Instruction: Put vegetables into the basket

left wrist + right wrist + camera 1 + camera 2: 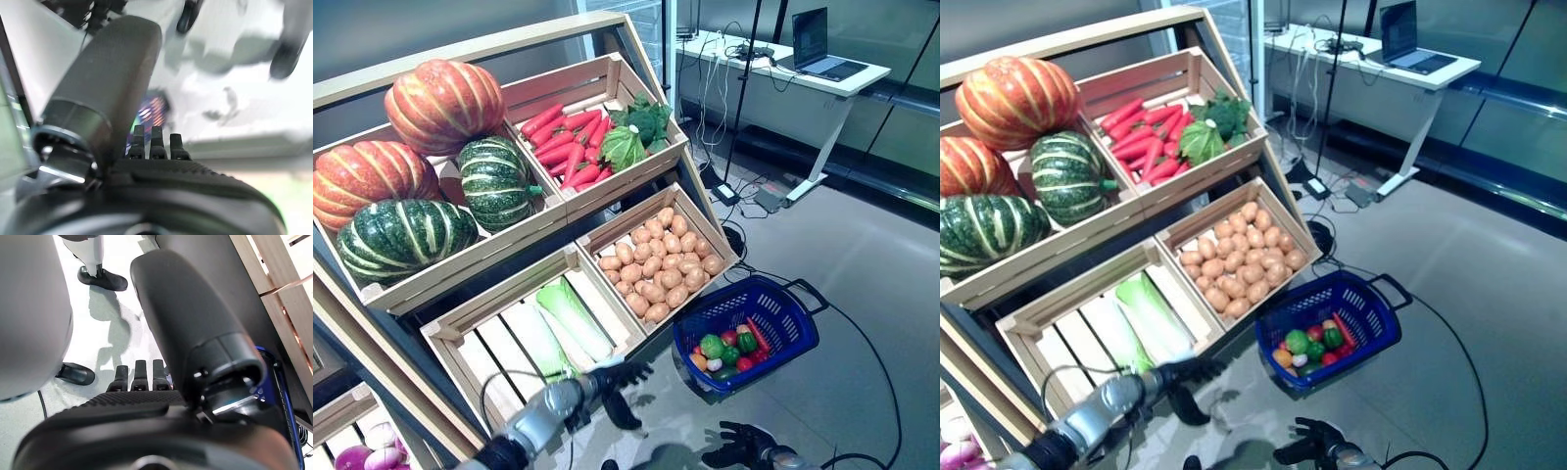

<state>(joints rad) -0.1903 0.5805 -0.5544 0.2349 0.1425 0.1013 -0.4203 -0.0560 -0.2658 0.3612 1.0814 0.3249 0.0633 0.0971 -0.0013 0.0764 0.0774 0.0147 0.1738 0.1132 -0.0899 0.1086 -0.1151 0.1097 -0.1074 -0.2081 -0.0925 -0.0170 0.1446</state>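
Note:
The blue basket [781,306] stands on the floor to the right of the wooden stand [460,257]. Small round green, red and orange vegetables [728,349] lie in it. My left hand [619,378] is open and empty, low in front of the stand's bottom crate, beside the long pale green cabbages [570,323]. Its straight fingers show in the left wrist view [152,147]. My right hand [742,446] is open and empty near the floor, in front of the basket and apart from it. Its straight fingers show in the right wrist view [139,377], with the basket's blue rim [282,387] beside the thumb.
The stand's lower right crate [658,257] reaches out close to the basket's rim. A white desk [783,69] with a laptop [820,47] stands at the back right. Cables and power bricks [744,194] lie on the grey floor between the desk and the stand.

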